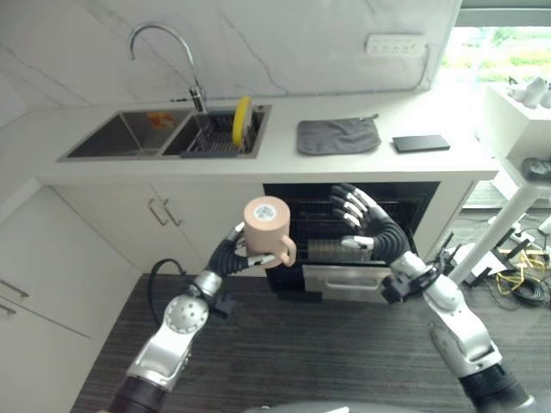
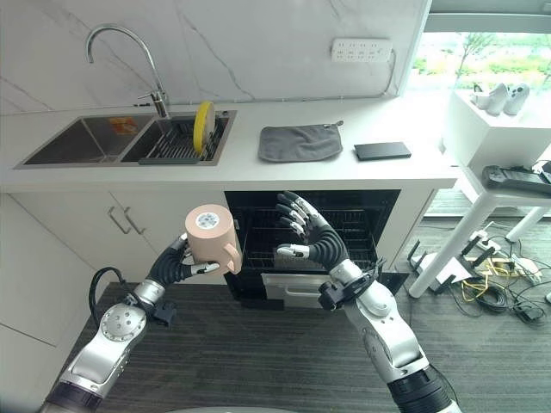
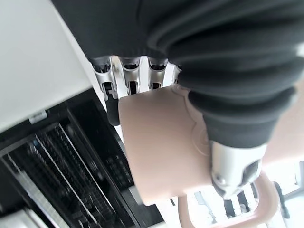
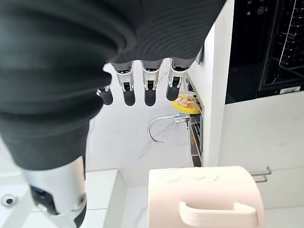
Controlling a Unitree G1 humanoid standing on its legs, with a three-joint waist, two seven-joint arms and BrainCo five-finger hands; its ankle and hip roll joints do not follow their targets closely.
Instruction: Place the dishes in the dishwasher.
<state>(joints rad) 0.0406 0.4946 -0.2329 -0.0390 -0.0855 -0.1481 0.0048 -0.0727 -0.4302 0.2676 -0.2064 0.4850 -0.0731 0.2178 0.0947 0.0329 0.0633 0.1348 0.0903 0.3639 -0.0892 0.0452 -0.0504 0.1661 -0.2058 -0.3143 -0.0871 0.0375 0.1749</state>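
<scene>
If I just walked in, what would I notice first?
First, the pink mug, held up in the air by the robot's left hand, fingers curled round it. Beside it the right hand is spread open before the open dishwasher. Up in the sink rack stands a yellow plate.

Seen from head height by both eye views, facing down and forward at the worktop (image 1: 362, 163) and the open dishwasher (image 2: 310, 237), the same scene shared from slightly offset spots. Shot from very close by each wrist view along its own fingers, both catching the pink mug (image 4: 204, 197).
</scene>
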